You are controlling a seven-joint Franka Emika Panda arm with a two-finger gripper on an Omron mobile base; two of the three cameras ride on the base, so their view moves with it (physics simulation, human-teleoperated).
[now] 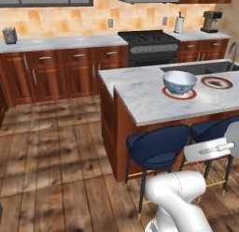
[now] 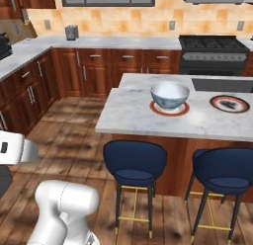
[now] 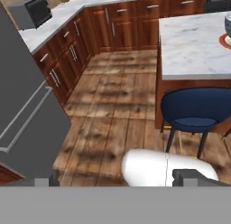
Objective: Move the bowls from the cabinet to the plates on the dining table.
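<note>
- Nearest the cameras, white arm links fold low over the wooden floor (image 1: 56, 151) in front of the dining desk (image 1: 149, 97), so the hand is pulled back from the desk, not reaching over it.
- Fingers (image 3: 191, 175) stand spread wide and hold nothing; the hand view looks down at the floor, the tips rising dark at its lower edge.
- Blue stools (image 2: 134, 165) are tucked under the desk's near edge.
- On the desk, the blue bowl (image 1: 179, 81) sits centred on a red-rimmed plate (image 1: 168, 94), apparently delivered.
- Just beside that bowl, toward the sink end, a second plate (image 1: 216, 83) lies bare, presumably awaiting the red bowl.
- I judge the task about half done; the open, retracted hand suits a trip to the cabinet.
</note>
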